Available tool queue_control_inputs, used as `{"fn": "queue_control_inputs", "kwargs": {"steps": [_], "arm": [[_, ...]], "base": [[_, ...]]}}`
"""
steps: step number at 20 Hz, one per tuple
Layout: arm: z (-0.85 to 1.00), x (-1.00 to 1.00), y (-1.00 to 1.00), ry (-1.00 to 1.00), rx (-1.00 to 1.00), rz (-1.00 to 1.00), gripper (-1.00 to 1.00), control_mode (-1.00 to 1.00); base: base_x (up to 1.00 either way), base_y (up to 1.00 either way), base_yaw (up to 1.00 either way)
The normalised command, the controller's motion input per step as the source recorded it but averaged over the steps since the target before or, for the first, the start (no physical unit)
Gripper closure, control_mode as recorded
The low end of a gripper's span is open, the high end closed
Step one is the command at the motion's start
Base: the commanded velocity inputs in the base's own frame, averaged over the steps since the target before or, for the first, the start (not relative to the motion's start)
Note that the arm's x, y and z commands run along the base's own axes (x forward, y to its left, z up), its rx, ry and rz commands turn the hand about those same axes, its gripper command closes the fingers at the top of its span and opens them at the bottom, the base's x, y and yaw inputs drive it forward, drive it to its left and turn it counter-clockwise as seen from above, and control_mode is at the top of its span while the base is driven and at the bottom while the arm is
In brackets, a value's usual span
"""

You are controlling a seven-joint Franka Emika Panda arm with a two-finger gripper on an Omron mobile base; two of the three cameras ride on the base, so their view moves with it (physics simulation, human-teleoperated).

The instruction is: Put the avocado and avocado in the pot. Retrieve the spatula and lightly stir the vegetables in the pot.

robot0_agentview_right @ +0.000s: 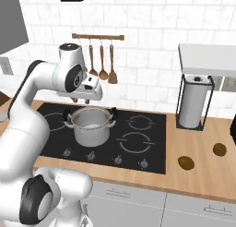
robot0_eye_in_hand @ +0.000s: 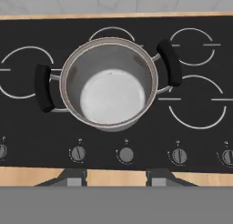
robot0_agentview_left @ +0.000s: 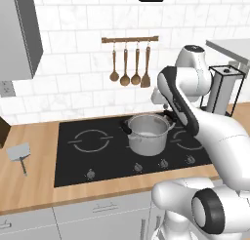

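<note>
The steel pot (robot0_agentview_left: 146, 134) (robot0_agentview_right: 91, 126) (robot0_eye_in_hand: 109, 84) stands on the black cooktop (robot0_agentview_left: 88, 161) with nothing inside it. My gripper (robot0_agentview_right: 87, 99) (robot0_eye_in_hand: 117, 178) hangs in front of the pot, higher than its rim, open, fingers wide apart and holding nothing. Two dark olive-brown vegetables lie on the wooden counter right of the cooktop, one nearer (robot0_agentview_right: 185, 163) and one further right (robot0_agentview_right: 220, 149). The grey metal spatula (robot0_agentview_left: 19, 153) lies on the counter left of the cooktop, blade away from the front edge.
Wooden spoons and a wooden spatula hang on a wall rail (robot0_agentview_left: 129, 39) (robot0_agentview_right: 97, 36) behind the stove. A paper towel holder (robot0_agentview_right: 192, 104) (robot0_agentview_left: 224, 88) stands at the back right. Stove knobs (robot0_eye_in_hand: 126, 155) line the cooktop's front.
</note>
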Motion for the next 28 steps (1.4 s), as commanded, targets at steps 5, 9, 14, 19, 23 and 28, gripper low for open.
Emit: {"fn": "queue_control_inputs", "kwargs": {"steps": [5,9,14,19,23,28], "arm": [[0.00,0.00,0.00,0.00,0.00,0.00,-1.00,1.00],[0.00,0.00,0.00,0.00,0.00,0.00,-1.00,1.00],[0.00,0.00,0.00,0.00,0.00,0.00,-1.00,1.00],[0.00,0.00,0.00,0.00,0.00,0.00,-1.00,1.00],[0.00,0.00,0.00,0.00,0.00,0.00,-1.00,1.00],[0.00,0.00,0.00,0.00,0.00,0.00,-1.00,1.00]], "base": [[0.00,-0.09,0.00],[0.00,-0.71,0.00],[0.00,-0.70,0.00],[0.15,-0.45,0.00],[0.59,-0.28,0.00],[-0.06,-0.24,0.00]]}}
